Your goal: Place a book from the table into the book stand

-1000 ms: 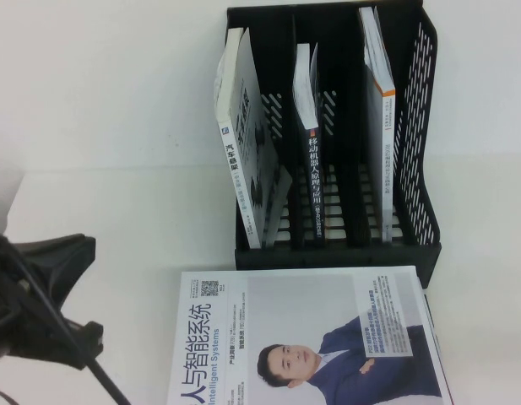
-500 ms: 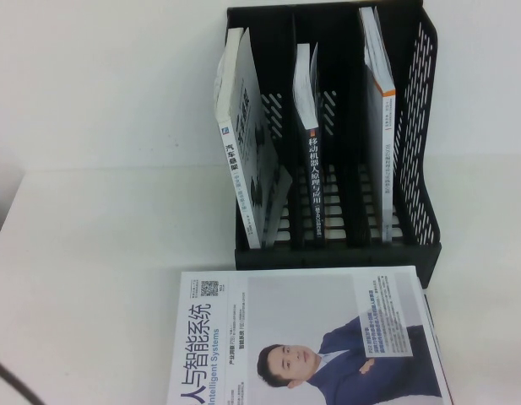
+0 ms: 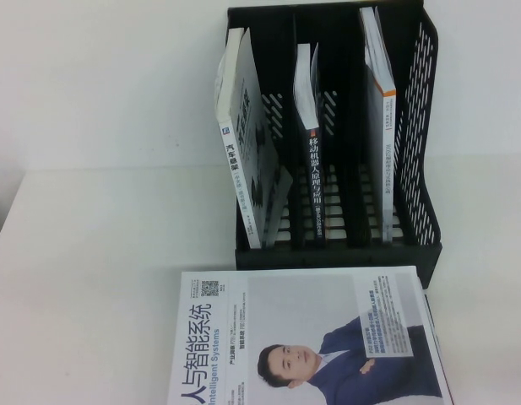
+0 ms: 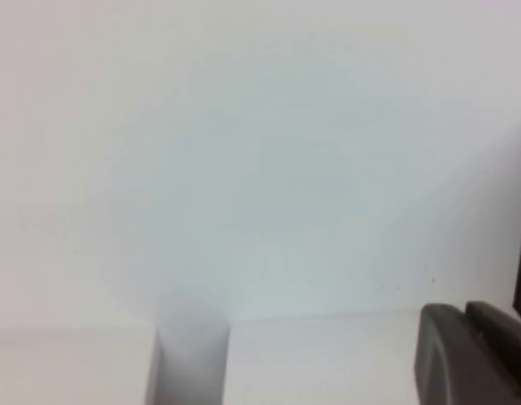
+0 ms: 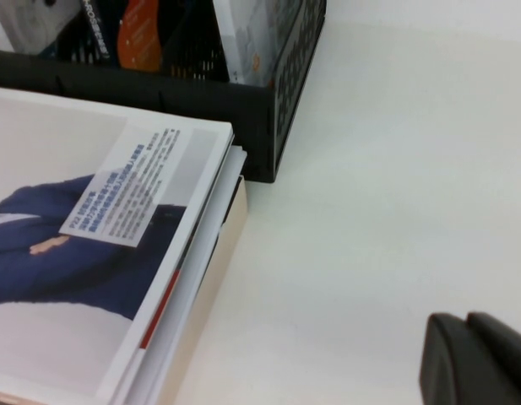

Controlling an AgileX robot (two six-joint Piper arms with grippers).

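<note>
A large book [image 3: 311,337] with a man in a blue suit on its cover lies flat on the table in front of the black book stand [image 3: 420,152], on top of other books. The stand holds three upright books: a white one [image 3: 243,143] leaning at the left, a dark one [image 3: 311,160] in the middle, and a white-spined one [image 3: 382,126] at the right. Neither gripper shows in the high view. My left gripper [image 4: 464,310] is shut and empty over bare white table. My right gripper [image 5: 465,319] is shut and empty, to the right of the flat book [image 5: 91,253] and the stand [image 5: 277,110].
The flat book rests on a stack whose edges [image 5: 201,278] show in the right wrist view. White table [image 3: 100,253] spreads to the left of the stand and the book, and also to their right [image 5: 395,186].
My left arm, seen at the lower left of the high view a second ago, has drawn back out of that view. The books and the stand have not moved.
</note>
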